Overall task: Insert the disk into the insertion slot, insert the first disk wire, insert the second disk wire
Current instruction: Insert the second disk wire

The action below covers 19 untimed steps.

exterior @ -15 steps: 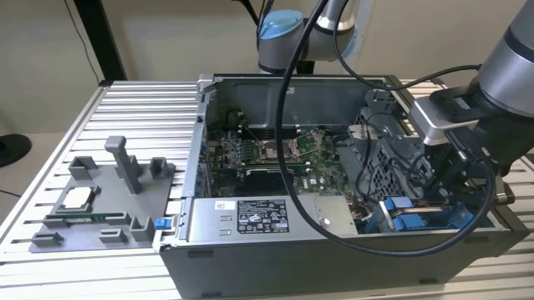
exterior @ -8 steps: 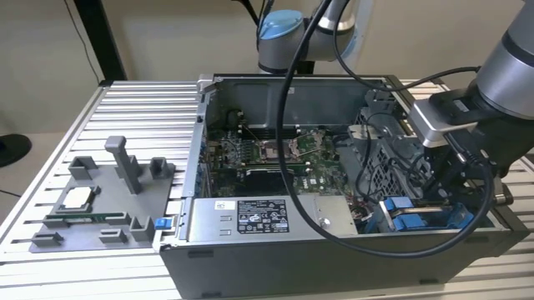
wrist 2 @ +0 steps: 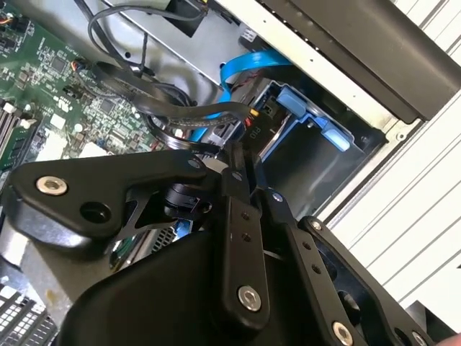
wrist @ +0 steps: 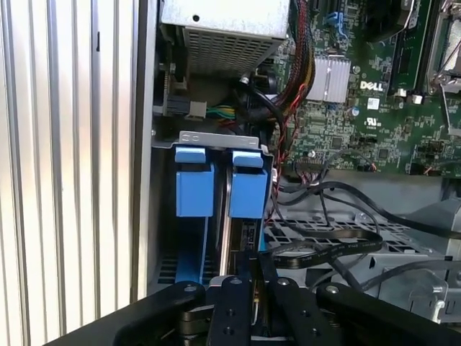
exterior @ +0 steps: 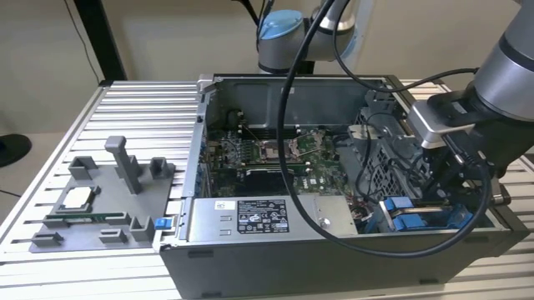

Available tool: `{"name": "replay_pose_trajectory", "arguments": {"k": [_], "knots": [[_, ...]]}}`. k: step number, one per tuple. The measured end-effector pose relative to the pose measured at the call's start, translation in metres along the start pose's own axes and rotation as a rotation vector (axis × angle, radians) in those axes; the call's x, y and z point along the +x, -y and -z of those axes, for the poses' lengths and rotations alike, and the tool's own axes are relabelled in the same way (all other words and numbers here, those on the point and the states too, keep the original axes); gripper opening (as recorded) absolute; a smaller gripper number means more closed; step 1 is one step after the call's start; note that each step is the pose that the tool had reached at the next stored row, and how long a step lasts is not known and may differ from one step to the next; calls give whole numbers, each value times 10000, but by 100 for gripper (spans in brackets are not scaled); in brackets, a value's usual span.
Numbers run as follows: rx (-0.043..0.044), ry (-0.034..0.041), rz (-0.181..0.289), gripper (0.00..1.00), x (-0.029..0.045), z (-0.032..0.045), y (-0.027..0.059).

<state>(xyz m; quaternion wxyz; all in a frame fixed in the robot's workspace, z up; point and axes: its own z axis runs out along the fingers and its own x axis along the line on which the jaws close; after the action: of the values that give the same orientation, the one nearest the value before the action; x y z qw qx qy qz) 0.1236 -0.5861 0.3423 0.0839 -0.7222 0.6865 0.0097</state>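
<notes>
While the arm hangs over the open PC case (exterior: 276,250) on the ribbed metal desk (exterior: 142,119), the gripper (wrist: 253,277) sits low in the corner at the exterior view's right, right above the drive bay. That's the relation that matters: the insertion slot (wrist: 216,216) lies directly beyond the fingertips, its long axis running straight away from them down into the cage, so gripper and slot are lined up end-on, not sideways.

Case is big, dark grey sheet metal, side panel off. Inside: green motherboard (exterior: 276,156) w/ bare CPU socket, and a grey labelled PSU box (exterior: 259,219) along the near wall. Grey plastic fixture tray (exterior: 100,206) sits on the desk at the exterior view's left, well apart from the action.

Slot itself is thin grey metal w/ bright blue plastic tabs (wrist: 194,180), glossy and squared off, two side by side in the first wrist view. Between them a thin silvery edge runs down – prob. the disk (wrist: 226,238) already seated in the bay, tho only its edge shows, so can't be sure.

Fingers (wrist 2: 238,162): black, flat linkage bars w/ rivets, tips drawn together to a narrow point. They look pinched on something small and dark at the tip, just by black cables (wrist 2: 173,119) and a flat blue ribbon wire (wrist 2: 245,68) – likely a wire connector, but can't tell what exactly.
</notes>
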Motion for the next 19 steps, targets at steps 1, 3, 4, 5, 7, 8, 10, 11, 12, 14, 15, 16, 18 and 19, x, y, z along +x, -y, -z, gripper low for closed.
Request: {"name": "replay_pose_trajectory", "arguments": {"k": [1, 3, 4, 5, 7, 8, 10, 11, 12, 14, 15, 16, 18, 19], "knots": [[0, -1, 0, 0, -3, -3, 0], [0, -1, 4, 0, -5, -9, 2], [0, -4, 7, 0, -5, -11, 3], [0, -6, 10, 0, -5, -13, 4], [0, -2, 20, 0, -5, -20, 8], [-2, 7, 28, 0, -4, -26, 10], [-4, 3, 46, 0, -3, -30, 12], [-4, 4, 50, 0, -3, -36, 12], [-3, 1, 53, 0, -1, -45, 11], [-5, -14, 57, 0, 3, -69, 8], [-4, -11, 58, 0, 4, -80, 7], [-4, -6, 58, 0, 5, -88, 6], [-3, 3, 58, 0, 5, -93, 6], [-3, 6, 58, 0, 5, -92, 6]]}}
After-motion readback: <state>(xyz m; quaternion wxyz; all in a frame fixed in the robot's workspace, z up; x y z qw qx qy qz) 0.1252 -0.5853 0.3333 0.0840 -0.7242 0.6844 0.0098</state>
